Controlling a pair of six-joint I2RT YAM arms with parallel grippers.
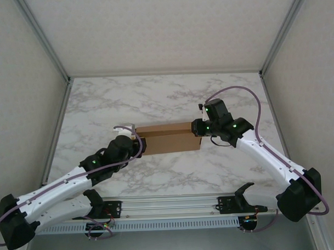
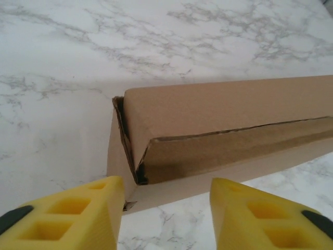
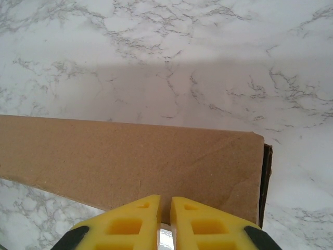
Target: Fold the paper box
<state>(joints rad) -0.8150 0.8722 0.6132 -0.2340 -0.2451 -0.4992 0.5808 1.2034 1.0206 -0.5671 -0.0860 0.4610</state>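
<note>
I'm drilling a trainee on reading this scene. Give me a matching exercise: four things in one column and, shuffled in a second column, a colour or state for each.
Things
1. left tool
2. right tool
3. box
4. table

Colour or state
a. white marble
b. pinched shut at the box's right end
c. plain brown
d. open, facing the box's left end

Pairs: 1-d, 2-b, 3-c, 4-a

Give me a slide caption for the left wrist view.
Open left gripper faces one end of the paper box on marble table.
</note>
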